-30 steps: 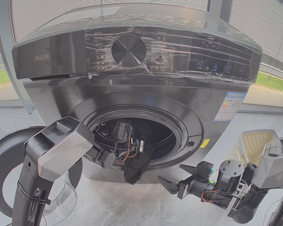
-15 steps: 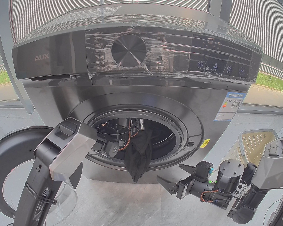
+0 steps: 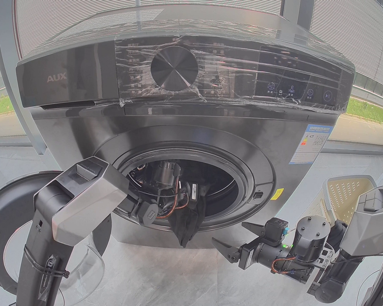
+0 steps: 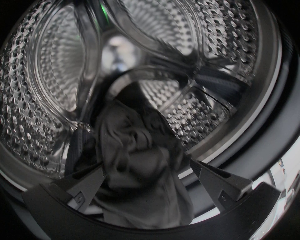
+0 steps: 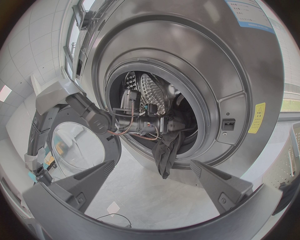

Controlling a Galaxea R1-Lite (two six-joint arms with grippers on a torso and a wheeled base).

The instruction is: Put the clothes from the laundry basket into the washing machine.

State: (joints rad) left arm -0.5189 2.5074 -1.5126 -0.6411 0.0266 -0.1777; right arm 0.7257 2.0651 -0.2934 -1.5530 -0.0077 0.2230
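A black garment (image 3: 188, 224) hangs out over the lower rim of the washing machine's round opening (image 3: 240, 178), its tail drooping toward the floor. My left gripper (image 4: 153, 184) is inside the opening, open, with the garment (image 4: 140, 162) bunched between its fingers and lying on the drum's lip. The perforated steel drum (image 4: 56, 78) lies behind it. In the right wrist view the left gripper (image 5: 175, 125) sits at the mouth, with the cloth (image 5: 165, 153) dangling below. My right gripper (image 3: 230, 234) hovers open and holds nothing, low in front of the machine, right of the opening.
The machine's door (image 3: 5, 220) stands swung open at the left, behind my left arm. A pale perforated laundry basket (image 3: 348, 194) stands on the floor at the right, beside my right arm. Grey tiled floor (image 3: 174, 275) lies in front.
The left gripper has opened and let go of the garment, the cloth still sagging over the rim. The right arm has kept still.
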